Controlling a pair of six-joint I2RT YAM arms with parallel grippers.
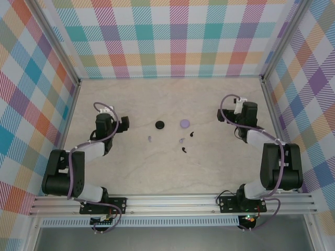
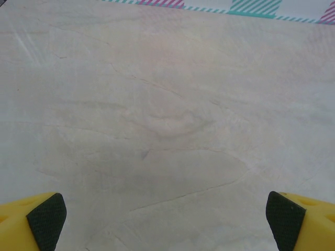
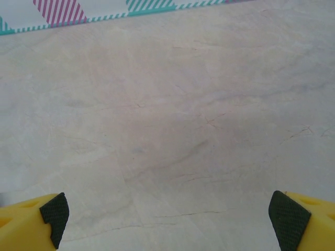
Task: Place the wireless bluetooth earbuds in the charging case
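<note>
Earbuds (image 1: 181, 140) lie loose near the middle of the table (image 1: 157, 172), four in all, each apart from the discs. One lilac bud (image 1: 149, 138) is off to the left and another sits just below the lilac disc (image 1: 184, 124). One black bud (image 1: 191, 134) lies just right of that, and a second lies nearer the arms. Black disc (image 1: 159, 124) sits left of the lilac disc, not touching it. Left gripper (image 1: 124, 123) hangs well left of the buds and right gripper (image 1: 222, 115) well right of them. Both have their jaws spread wide over bare marbled tabletop, holding nothing. Checked walls (image 1: 178, 36) stand around the table
</note>
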